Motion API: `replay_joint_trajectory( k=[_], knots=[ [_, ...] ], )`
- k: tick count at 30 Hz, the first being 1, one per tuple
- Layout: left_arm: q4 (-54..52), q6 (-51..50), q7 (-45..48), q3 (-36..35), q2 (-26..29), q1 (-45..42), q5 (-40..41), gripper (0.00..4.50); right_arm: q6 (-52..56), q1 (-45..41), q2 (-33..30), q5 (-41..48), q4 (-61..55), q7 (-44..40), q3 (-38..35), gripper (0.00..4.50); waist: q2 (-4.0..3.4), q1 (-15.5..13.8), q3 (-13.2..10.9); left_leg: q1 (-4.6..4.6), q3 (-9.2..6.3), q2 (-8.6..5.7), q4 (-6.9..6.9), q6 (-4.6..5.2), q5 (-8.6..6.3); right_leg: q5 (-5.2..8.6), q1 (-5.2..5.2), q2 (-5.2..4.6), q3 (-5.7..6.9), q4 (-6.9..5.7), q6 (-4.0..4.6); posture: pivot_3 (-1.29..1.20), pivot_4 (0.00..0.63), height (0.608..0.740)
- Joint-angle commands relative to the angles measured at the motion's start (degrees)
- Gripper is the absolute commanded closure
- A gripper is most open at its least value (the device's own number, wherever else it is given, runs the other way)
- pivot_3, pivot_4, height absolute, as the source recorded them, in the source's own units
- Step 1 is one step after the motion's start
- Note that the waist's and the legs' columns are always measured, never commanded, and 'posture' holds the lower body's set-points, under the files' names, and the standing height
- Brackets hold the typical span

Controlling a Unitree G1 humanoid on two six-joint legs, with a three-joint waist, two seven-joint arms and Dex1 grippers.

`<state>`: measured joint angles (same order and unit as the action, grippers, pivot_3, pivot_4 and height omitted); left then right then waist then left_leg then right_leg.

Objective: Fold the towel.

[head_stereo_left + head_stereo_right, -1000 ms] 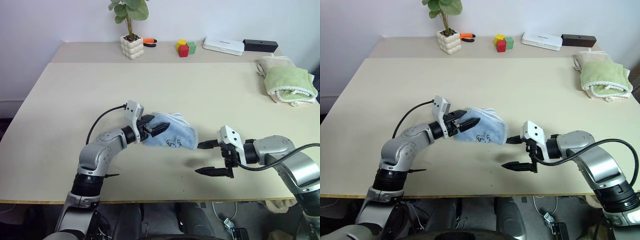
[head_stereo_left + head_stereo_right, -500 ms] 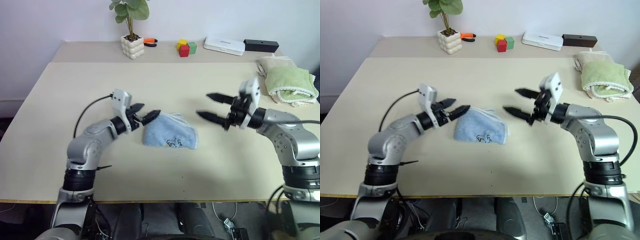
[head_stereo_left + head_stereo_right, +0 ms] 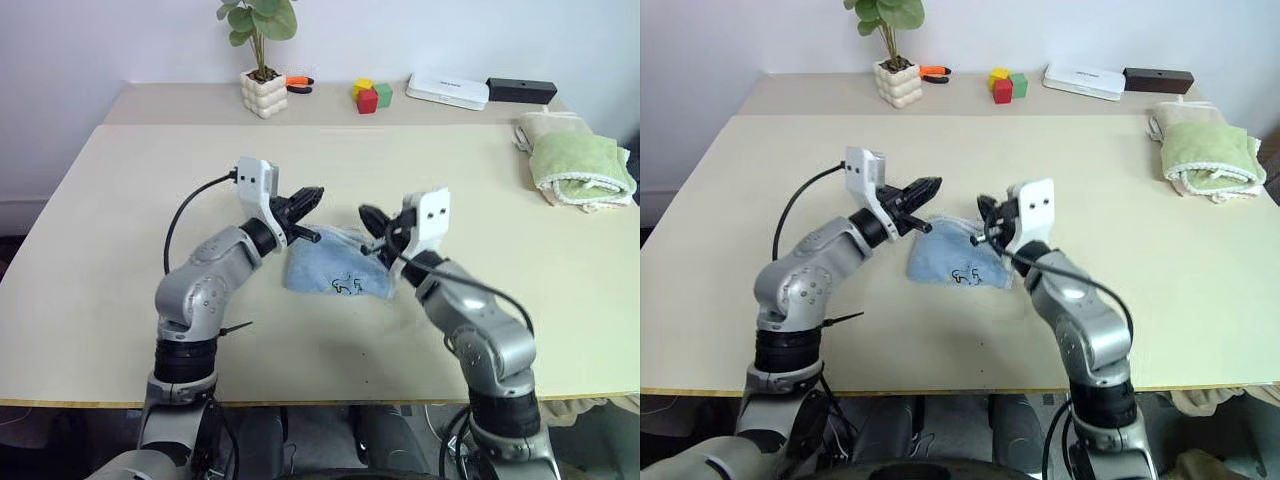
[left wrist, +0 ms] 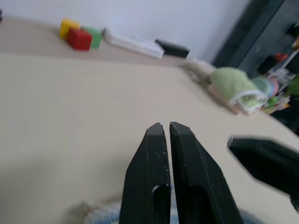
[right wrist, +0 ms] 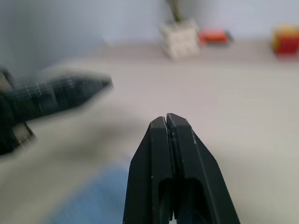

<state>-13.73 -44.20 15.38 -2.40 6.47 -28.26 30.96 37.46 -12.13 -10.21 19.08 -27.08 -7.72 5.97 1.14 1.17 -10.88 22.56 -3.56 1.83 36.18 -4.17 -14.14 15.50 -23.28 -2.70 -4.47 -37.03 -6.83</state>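
Towel (image 3: 338, 273), light blue fluffy terry cloth, lies folded into a small bundle on the beige table (image 3: 120, 200), dark printed mark facing the near edge. Left hand (image 3: 308, 197) is above its far left end, fingers pressed together, holding nothing. Right hand (image 3: 372, 222) is over its far right end, fingers also pressed together, empty. Farther right: green towel (image 3: 580, 165) on a beige towel (image 3: 545, 125). Far edge: potted plant (image 3: 262, 55), coloured blocks (image 3: 370, 95), white flat box (image 3: 447, 91).

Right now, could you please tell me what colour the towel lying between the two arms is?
The towel is light blue with a small dark printed mark, clearest in the left eye view.
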Motion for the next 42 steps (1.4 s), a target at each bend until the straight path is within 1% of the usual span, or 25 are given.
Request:
replay_joint_trajectory(
  k=[1, 2, 4, 6, 8, 10, 14, 18, 20, 21, 22, 24, 25, 28, 29, 30, 32, 34, 37, 39, 42],
  knots=[
    [3.3, 2.9, -2.2, 4.5, -1.0, 1.4, -5.3, 4.43, -8.3, 2.8, 0.2, -9.4, 5.4, 3.4, 5.1, 4.50, -0.02, 0.1, 0.0, -0.05, 0.02, 0.00, -0.01, 0.00, 0.00, 0.00, 0.03, 0.01, -0.02, 0.00, 0.00, 0.00, 0.150, 0.740],
    [4.8, 4.2, -2.4, 5.8, -1.1, 1.7, -7.2, 4.43, -10.1, 3.4, 1.3, -10.3, 8.0, 4.3, 4.9, 4.50, -0.02, 0.1, 0.0, -0.10, 0.02, 0.00, -0.02, 0.00, 0.00, 0.00, 0.08, 0.01, -0.02, 0.00, 0.00, 0.00, 0.150, 0.740],
    [8.1, 5.4, -1.8, 7.1, -1.9, 2.3, -8.5, 4.43, -16.9, 3.6, 1.5, -14.3, 13.8, 4.3, 7.1, 4.50, -0.02, 0.1, 0.0, -0.10, 0.02, 0.00, -0.01, 0.00, 0.00, 0.00, 0.07, 0.02, -0.03, 0.01, 0.01, 0.00, 0.150, 0.740],
    [12.3, 9.8, -0.9, 8.4, -1.7, 3.0, -11.4, 4.43, -23.6, 2.8, 1.9, -17.9, 21.0, 4.5, 9.0, 4.50, -0.01, 0.2, 0.0, -0.11, 0.05, 0.00, -0.01, 0.00, 0.00, 0.00, 0.07, 0.02, -0.05, 0.02, 0.01, 0.00, 0.150, 0.740],
    [16.3, 12.1, -1.4, 7.5, -1.8, 3.3, -12.9, 4.43, -29.4, 1.8, 2.8, -20.3, 26.8, 6.1, 8.4, 4.50, 0.02, 0.4, 0.1, -0.12, 0.04, 0.01, -0.03, 0.00, 0.00, 0.00, 0.07, 0.04, -0.04, 0.01, 0.01, 0.00, 0.150, 0.740],
    [19.4, 14.5, -2.3, 6.0, -1.0, 3.2, -14.3, 4.43, -33.9, 0.6, 2.0, -22.8, 31.5, 6.8, 8.0, 4.50, 0.05, 0.6, 0.2, -0.20, 0.04, 0.01, -0.03, 0.00, 0.00, 0.00, 0.14, 0.04, -0.04, 0.00, 0.01, 0.00, 0.150, 0.740],
    [21.0, 16.7, -1.3, 4.1, 1.8, 3.3, -14.8, 4.43, -37.6, -1.7, 0.5, -23.7, 35.4, 8.7, 3.2, 4.50, 0.13, 1.3, 0.4, -0.32, 0.03, 0.01, 0.00, 0.00, 0.00, 0.00, 0.31, 0.03, -0.04, 0.01, 0.01, 0.00, 0.150, 0.740],
    [21.0, 18.3, 0.1, 2.2, 3.6, 3.7, -14.2, 4.43, -40.5, -3.0, -1.7, -23.9, 37.6, 6.6, 1.5, 4.50, 0.11, 1.4, 0.4, -0.39, 0.02, 0.01, -0.03, 0.00, 0.00, 0.01, 0.37, 0.03, -0.04, 0.01, 0.02, 0.00, 0.150, 0.740],
    [21.1, 19.0, 1.0, 1.3, 4.4, 3.5, -14.0, 3.92, -40.6, -3.2, -1.5, -21.2, 37.2, 4.5, -0.1, 4.50, 0.12, 1.3, 0.4, -0.36, 0.01, 0.01, -0.06, 0.00, 0.00, 0.01, 0.34, 0.04, -0.03, 0.01, 0.02, 0.00, 0.150, 0.740],
    [20.6, 18.9, 1.6, 0.8, 4.7, 3.3, -13.6, 3.62, -39.7, -3.2, -1.1, -18.5, 35.8, 2.2, -0.8, 3.99, 0.12, 1.3, 0.4, -0.30, -0.01, 0.01, -0.05, 0.00, 0.00, 0.01, 0.32, 0.03, -0.02, 0.02, 0.01, 0.00, 0.150, 0.740],
    [20.2, 18.7, 1.9, 0.4, 4.9, 3.1, -13.4, 3.10, -38.6, -3.2, -0.6, -16.4, 34.4, 0.3, -1.4, 3.64, 0.12, 1.3, 0.4, -0.29, 0.00, 0.00, -0.04, 0.00, 0.00, 0.00, 0.32, 0.02, -0.02, 0.02, 0.01, 0.00, 0.150, 0.740],
    [19.3, 19.3, 3.0, -0.4, 5.2, 2.6, -12.9, 2.16, -34.1, -4.0, -0.4, -10.7, 31.2, -4.3, -3.0, 2.77, 0.09, 1.3, 0.4, -0.27, 0.00, 0.00, -0.03, 0.00, 0.00, 0.00, 0.31, 0.01, -0.02, 0.02, 0.01, 0.00, 0.150, 0.740],
    [18.8, 19.2, 3.5, -0.8, 5.3, 2.3, -12.5, 1.52, -32.5, -4.4, -0.8, -8.4, 29.8, -6.5, -3.7, 2.15, 0.09, 1.3, 0.4, -0.27, 0.00, 0.00, -0.04, 0.00, 0.00, 0.00, 0.30, 0.01, -0.02, 0.02, 0.01, 0.00, 0.150, 0.740],
    [17.3, 19.0, 6.0, -1.1, 6.6, 2.0, -11.8, 0.03, -24.2, -7.0, -3.8, -1.3, 26.1, -10.4, -8.6, 0.67, 0.07, 1.3, 0.4, -0.25, -0.01, 0.00, -0.03, 0.00, 0.00, 0.00, 0.28, 0.01, -0.01, 0.01, 0.00, 0.00, 0.150, 0.740],
    [17.0, 19.2, 6.6, -1.0, 7.0, 2.0, -11.9, 0.00, -22.4, -7.7, -4.5, 0.3, 25.5, -11.0, -9.9, 0.16, 0.06, 1.3, 0.4, -0.23, -0.01, 0.00, -0.02, 0.00, 0.00, 0.00, 0.27, 0.01, -0.01, 0.00, 0.00, 0.00, 0.150, 0.740],
    [16.7, 19.2, 7.3, -1.3, 7.3, 1.9, -11.5, 0.00, -20.6, -8.6, -5.2, 1.7, 25.1, -11.2, -11.3, 0.02, 0.06, 1.2, 0.4, -0.22, -0.01, 0.00, -0.03, 0.00, 0.00, 0.00, 0.26, 0.01, -0.01, 0.01, 0.00, 0.00, 0.150, 0.740],
    [15.4, 20.2, 10.3, -1.5, 9.0, 2.2, -10.9, 0.00, -14.4, -10.5, -6.6, 7.7, 23.3, -13.5, -14.0, 0.02, 0.06, 1.2, 0.4, -0.22, -0.02, 0.00, -0.05, 0.00, 0.00, 0.00, 0.25, 0.01, 0.01, 0.01, 0.01, 0.00, 0.150, 0.740],
    [14.6, 21.0, 13.1, -2.0, 10.7, 2.3, -10.2, 0.00, -7.6, -11.7, -8.0, 12.7, 21.1, -15.6, -15.0, 0.02, 0.05, 1.2, 0.3, -0.18, -0.02, 0.01, -0.06, 0.01, 0.00, 0.00, 0.21, 0.02, 0.01, 0.02, 0.01, 0.00, 0.150, 0.740],
    [14.0, 21.0, 16.9, -3.0, 13.0, 2.1, -8.4, 0.00, -0.2, -12.5, -9.9, 16.3, 18.5, -18.1, -13.8, 0.02, 0.04, 1.4, 0.3, -0.16, -0.02, 0.02, -0.09, 0.01, 0.00, 0.01, 0.15, 0.03, 0.00, 0.00, 0.02, 0.00, 0.150, 0.740],
    [12.2, 20.0, 21.1, -3.5, 15.5, 2.6, -6.0, 0.00, 2.4, -12.7, -11.1, 15.5, 17.7, -19.1, -11.4, 0.02, 0.02, 1.4, 0.3, -0.15, -0.02, 0.02, -0.08, 0.01, 0.00, 0.01, 0.12, 0.04, -0.01, -0.02, 0.02, 0.00, 0.150, 0.740],
    [5.5, 16.6, 30.1, -4.3, 22.1, 5.4, -0.6, 0.00, 6.3, -12.4, -11.4, 14.8, 17.0, -20.2, -7.4, 0.02, 0.01, 1.6, 0.3, -0.10, 0.00, 0.02, -0.09, 0.01, 0.00, 0.01, 0.06, 0.03, -0.02, -0.01, 0.02, 0.00, 0.150, 0.740]
  ],
)
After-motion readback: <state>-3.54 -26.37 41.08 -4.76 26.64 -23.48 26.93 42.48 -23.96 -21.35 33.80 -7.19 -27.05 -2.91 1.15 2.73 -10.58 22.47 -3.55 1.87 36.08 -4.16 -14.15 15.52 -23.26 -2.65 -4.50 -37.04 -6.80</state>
